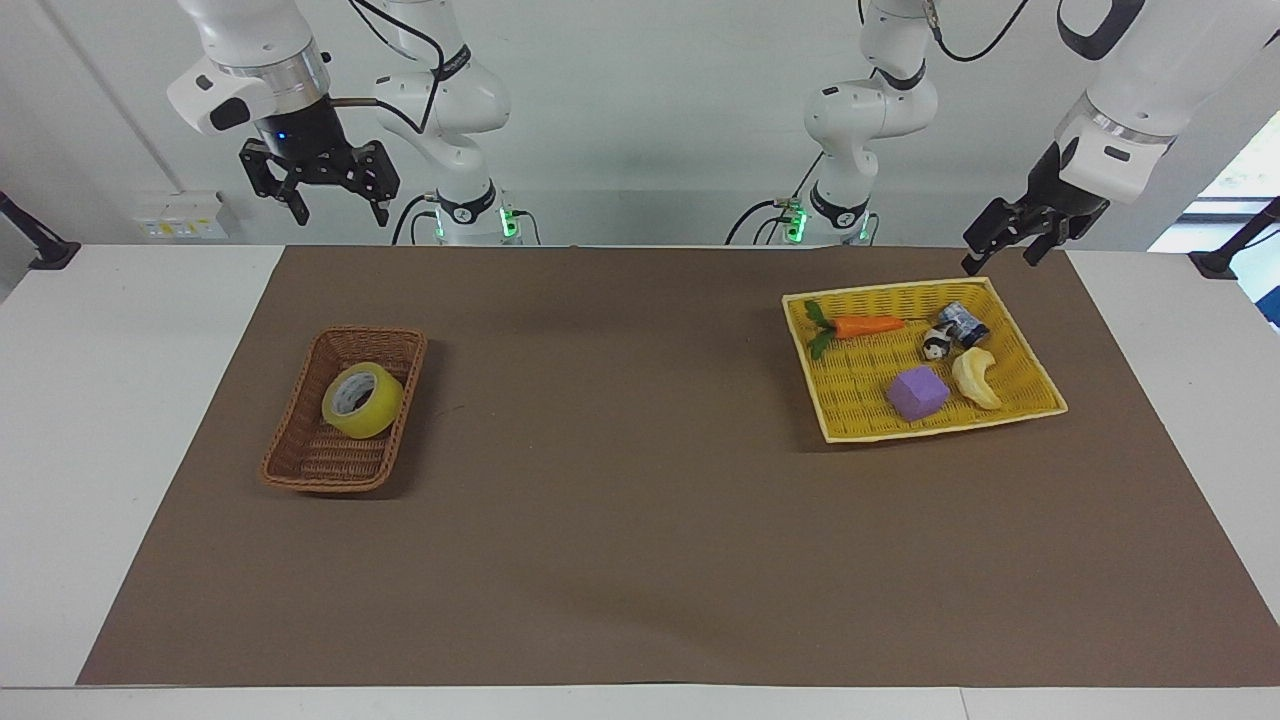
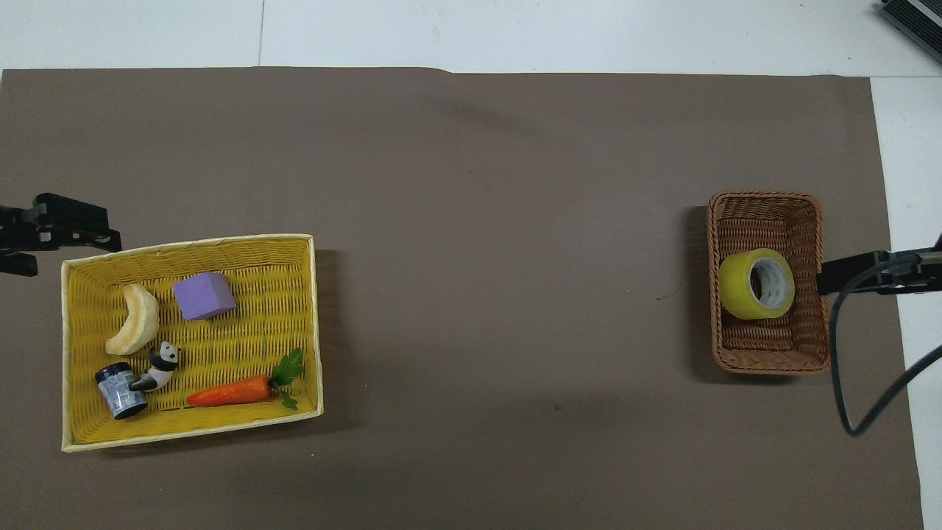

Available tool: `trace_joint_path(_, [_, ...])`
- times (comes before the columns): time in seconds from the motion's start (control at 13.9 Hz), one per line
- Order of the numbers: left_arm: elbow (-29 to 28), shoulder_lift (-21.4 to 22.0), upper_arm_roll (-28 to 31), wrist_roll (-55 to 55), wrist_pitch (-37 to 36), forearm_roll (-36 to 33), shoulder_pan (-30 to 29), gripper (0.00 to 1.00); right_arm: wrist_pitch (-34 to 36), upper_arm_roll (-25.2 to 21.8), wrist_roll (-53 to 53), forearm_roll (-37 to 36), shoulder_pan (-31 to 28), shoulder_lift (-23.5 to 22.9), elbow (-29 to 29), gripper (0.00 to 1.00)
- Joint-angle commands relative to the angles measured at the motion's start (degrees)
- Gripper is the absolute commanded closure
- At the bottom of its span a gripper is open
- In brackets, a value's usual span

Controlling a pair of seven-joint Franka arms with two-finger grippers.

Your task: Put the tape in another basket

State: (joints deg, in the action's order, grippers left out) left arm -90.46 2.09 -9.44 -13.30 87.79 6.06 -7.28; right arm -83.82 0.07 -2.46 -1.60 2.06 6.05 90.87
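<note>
Tape (image 1: pixel 362 400) leaning in the brown basket (image 1: pixel 343 411) near the right arm's end of the mat (image 1: pixel 640 560), right gripper (image 1: pixel 319 197) raised, fingers open, empty, left gripper (image 1: pixel 1008 246) open over the yellow tray's (image 1: pixel 850 420) corner, waiting

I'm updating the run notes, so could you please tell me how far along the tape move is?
The move looks done: the yellow tape roll lies in the brown wicker basket, not in the yellow woven tray. Nothing is in hand: the right gripper hangs open high above the table's edge, and the left gripper waits open beside the tray. Nothing seems to remain.
</note>
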Motion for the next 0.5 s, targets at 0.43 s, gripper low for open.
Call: trace_joint_path(0.43, [1.0, 0.0, -0.6, 0.2, -1.5, -1.1, -0.7, 0.0, 0.4, -0.1, 1.8, 1.1, -0.8, -0.2, -0.6, 0.0])
